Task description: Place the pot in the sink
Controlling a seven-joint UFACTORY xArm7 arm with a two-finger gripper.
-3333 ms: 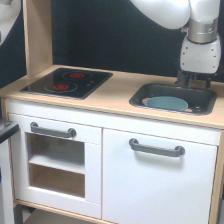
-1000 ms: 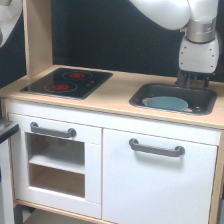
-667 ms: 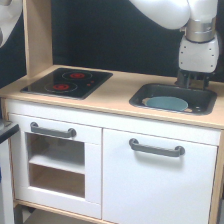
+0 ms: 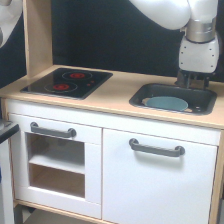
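Note:
The light blue-teal pot [image 4: 166, 103] sits upright inside the dark grey sink [image 4: 139, 98], on the basin floor near its middle. Only its rim and top show above the sink wall. My gripper [image 4: 193, 83] hangs above the sink's back edge, toward the exterior view's right, behind the pot and apart from it. Its dark fingers [image 4: 182, 80] point down, look spread, and hold nothing.
A flat black stovetop [image 4: 67, 82] with red rings lies on the wooden counter on the exterior view's left. A tall wooden side panel [image 4: 39, 35] stands behind it. White cabinet doors with grey handles [image 4: 156, 149] are below.

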